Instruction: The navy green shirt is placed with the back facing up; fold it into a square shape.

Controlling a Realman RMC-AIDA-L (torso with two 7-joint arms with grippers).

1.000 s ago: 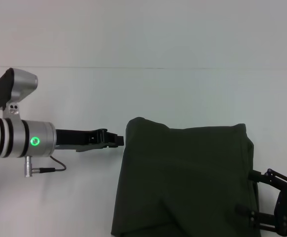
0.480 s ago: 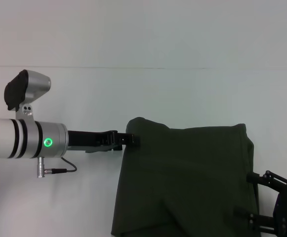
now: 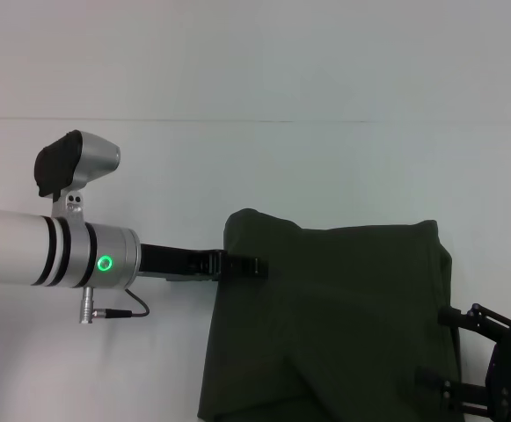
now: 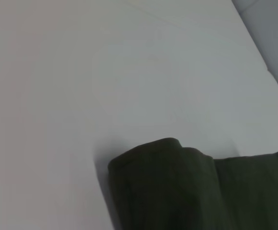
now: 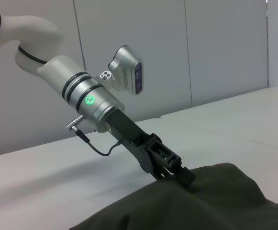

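Head view: the navy green shirt lies on the white table, already doubled into a rough block, its near end running out of view. The left gripper reaches across the block's left edge, fingertips over the cloth near the far-left corner; whether it is open, or pinching fabric, cannot be told. The right gripper sits low with its fingers over the right edge, its spread unclear. Left wrist view: only the folded far-left corner and bare table. Right wrist view: the left gripper's tip meets the cloth. Judgement: a further fold is in hand; next requires a firm pinch on that edge.
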